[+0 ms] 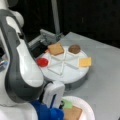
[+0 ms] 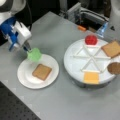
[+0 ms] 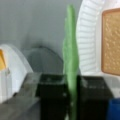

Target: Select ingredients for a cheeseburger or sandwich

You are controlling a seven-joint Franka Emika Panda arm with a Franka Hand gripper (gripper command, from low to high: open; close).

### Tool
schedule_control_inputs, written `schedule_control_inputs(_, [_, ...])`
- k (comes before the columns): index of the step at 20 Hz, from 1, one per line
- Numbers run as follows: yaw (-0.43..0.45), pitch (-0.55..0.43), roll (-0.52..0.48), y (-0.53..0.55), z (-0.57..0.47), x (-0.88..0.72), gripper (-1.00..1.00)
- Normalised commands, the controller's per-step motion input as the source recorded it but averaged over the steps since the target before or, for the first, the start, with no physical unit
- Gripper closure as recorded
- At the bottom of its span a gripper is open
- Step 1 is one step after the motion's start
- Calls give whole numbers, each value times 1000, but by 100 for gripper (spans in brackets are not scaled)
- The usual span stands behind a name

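The grey table [image 2: 50,30] is carrying everything here, and the biggest thing on it is the round divided tray [image 2: 75,60] at a front view's right. It's holding a tomato [image 2: 91,39], a bread slice [image 2: 111,49], a brown patty [image 2: 114,68] and a cheese square [image 2: 91,77] around its rim, with all the wedges sitting bare.

Next down is the white plate [image 2: 25,75], near the tray but apart from it. One bread slice [image 2: 41,71] is lying flat on it, so the sandwich base looks to be down already.

The gripper [image 2: 27,48] is hanging over the plate's far-left rim, and its pads [image 3: 93,95] are pinching the lettuce [image 2: 34,54] edge-on – the wrist view is showing the green piece standing upright between them.

What could go wrong: the lettuce is sitting over the rim rather than over the bread, so letting go here would probably drop it half off the plate – or onto the table. It's also being held by a thin edge, so it could twist in the grip.
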Motion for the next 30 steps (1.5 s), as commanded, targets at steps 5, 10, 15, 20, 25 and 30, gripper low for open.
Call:
schedule_control_inputs(5, [56, 23, -187, 115, -236, 63, 100])
schedule_control_inputs(10, [50, -30, -162, 51, -224, 6, 100])
schedule_control_inputs(15, [73, -66, -157, 38, -176, -20, 100])
schedule_control_inputs(20, [74, -73, -296, 64, -152, -51, 100])
schedule_control_inputs(25, [78, -74, -418, 103, -48, -78, 100])
schedule_control_inputs(30, [54, -65, -364, 174, 21, -100, 100])
